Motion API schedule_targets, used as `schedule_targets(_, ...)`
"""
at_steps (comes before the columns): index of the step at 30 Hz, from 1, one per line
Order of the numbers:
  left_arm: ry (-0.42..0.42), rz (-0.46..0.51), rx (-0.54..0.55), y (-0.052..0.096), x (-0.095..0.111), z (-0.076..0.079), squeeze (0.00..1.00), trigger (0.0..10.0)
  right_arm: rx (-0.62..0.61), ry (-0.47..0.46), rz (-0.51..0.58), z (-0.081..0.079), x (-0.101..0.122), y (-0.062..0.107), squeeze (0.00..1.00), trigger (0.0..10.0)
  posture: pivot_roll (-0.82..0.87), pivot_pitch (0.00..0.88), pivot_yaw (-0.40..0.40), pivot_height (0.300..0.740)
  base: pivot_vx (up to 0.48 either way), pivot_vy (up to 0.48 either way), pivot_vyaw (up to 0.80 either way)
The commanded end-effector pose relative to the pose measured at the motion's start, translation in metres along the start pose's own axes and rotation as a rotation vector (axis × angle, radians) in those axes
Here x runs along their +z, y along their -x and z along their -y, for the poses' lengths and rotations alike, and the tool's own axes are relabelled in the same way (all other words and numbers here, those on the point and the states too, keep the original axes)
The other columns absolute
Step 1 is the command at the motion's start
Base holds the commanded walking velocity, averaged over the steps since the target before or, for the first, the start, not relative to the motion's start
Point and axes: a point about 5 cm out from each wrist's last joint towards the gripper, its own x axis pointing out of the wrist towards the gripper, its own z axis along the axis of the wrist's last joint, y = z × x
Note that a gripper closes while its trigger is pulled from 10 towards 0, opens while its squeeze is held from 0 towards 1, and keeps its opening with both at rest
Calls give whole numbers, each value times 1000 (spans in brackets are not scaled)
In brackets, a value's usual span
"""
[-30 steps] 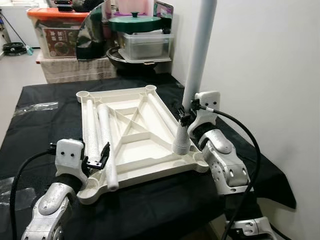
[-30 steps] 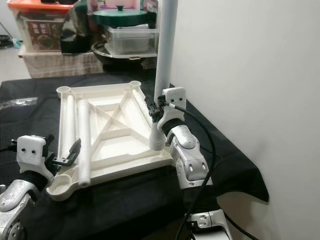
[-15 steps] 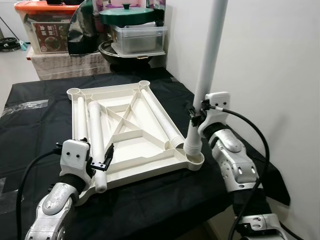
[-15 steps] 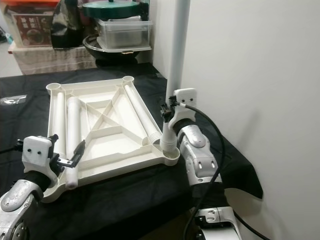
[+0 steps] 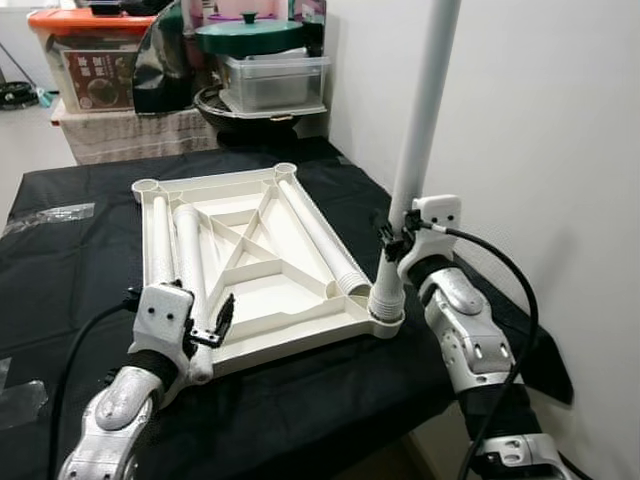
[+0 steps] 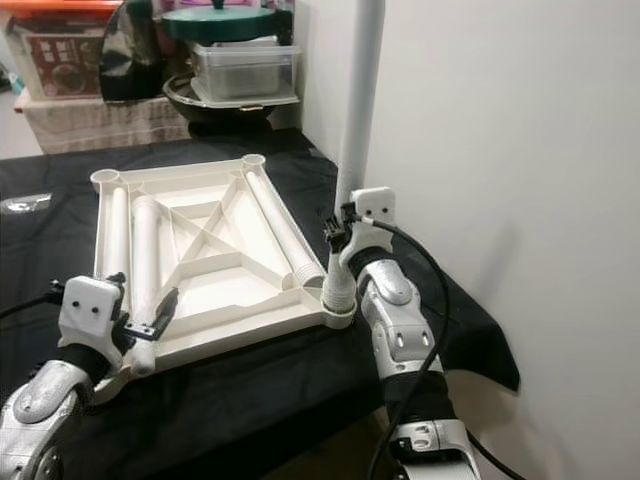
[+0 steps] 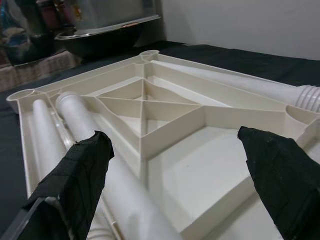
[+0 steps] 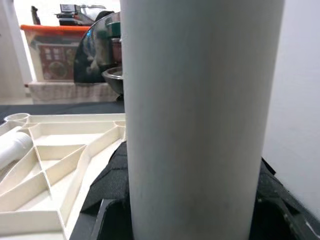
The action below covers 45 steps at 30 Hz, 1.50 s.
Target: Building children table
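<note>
White table leg [image 5: 420,140] upright in tabletop [image 5: 262,262] corner socket [image 5: 385,318].
Right gripper [image 5: 391,238] jaws clamp the leg; left gripper [image 7: 175,175] jaws spread, tabletop's ribbed underside between them.

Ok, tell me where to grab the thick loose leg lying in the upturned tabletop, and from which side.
Grip the thick leg mid-shaft, coming from above with the left gripper. It lies propped over the tabletop's near rim between a thinner leg and a rib, and its top is clear.

A black cloth [image 5: 330,390] covers the work surface. Behind it stand an orange-lidded storage box [image 5: 95,60], a dark wok [image 5: 262,108] holding a clear plastic container [image 5: 272,82], and a green pot lid [image 5: 250,35] on top.
</note>
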Motion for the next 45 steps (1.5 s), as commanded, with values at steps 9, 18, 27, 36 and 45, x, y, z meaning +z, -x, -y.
schedule_targets(9,-24,-8,-9,0,-3,1,0,10000,20,-18,-31,-4,-13,3,0,10000,67,0,-65,740,0,0,0)
schedule_targets(18,-39,-15,-11,0,-5,3,0,10000,53,-36,-42,-11,-20,1,0,10000,72,0,-71,740,0,0,-108)
schedule_targets(27,-41,-27,0,2,-7,1,0,10000,68,-81,-57,-9,-31,13,0,10000,68,0,-69,740,0,0,0)
schedule_targets(36,-42,-32,7,1,-8,-2,0,10000,150,-111,-64,-13,-40,32,0,10000,60,0,-59,740,0,0,0)
schedule_targets(45,-42,-37,16,0,-9,-6,0,10000,356,-76,-129,-24,-44,34,0,10000,62,0,-55,740,0,0,0)
